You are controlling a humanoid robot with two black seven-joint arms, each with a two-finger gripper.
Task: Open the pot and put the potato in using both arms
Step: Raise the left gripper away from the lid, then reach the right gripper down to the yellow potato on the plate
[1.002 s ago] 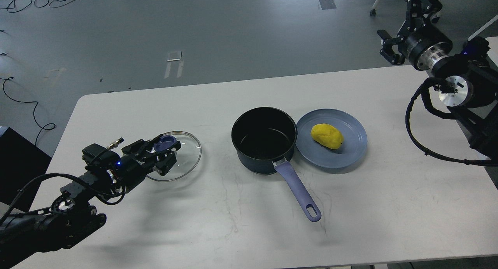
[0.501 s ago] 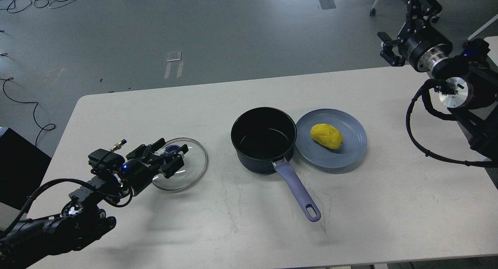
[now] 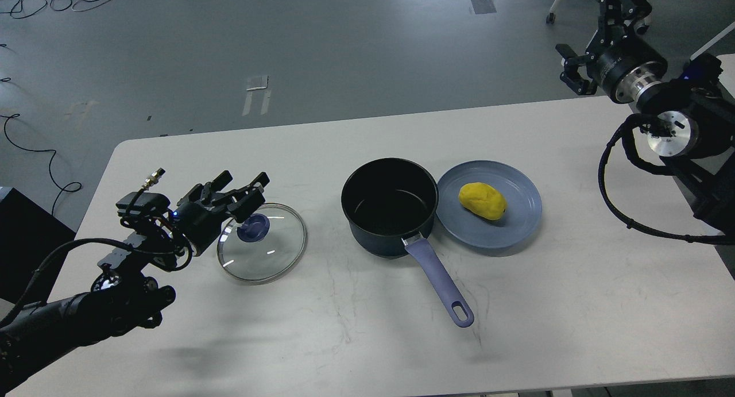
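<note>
Head view: left end effector (image 3: pixel 244 191) released above round glass lid (image 3: pixel 262 243) on white bench (image 3: pixel 356 322); right end effector (image 3: pixel 594 43) state cannot be told. Yellow lumpy potato (image 3: pixel 483 201) rests on flat blue plate (image 3: pixel 519 224) beside uncovered dark navy saucepan (image 3: pixel 390 207).

Even overhead light, soft shadows, sharp

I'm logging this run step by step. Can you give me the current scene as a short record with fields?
pot: open, black inside, mid-table, handle toward the near edge
lid: glass, blue knob, flat on the table left of the pot
potato: yellow, on the blue plate, not in the pot
left claw: open, just above the lid, holding nothing
right claw: raised beyond the table's far right corner, state unclear
table: white
</note>
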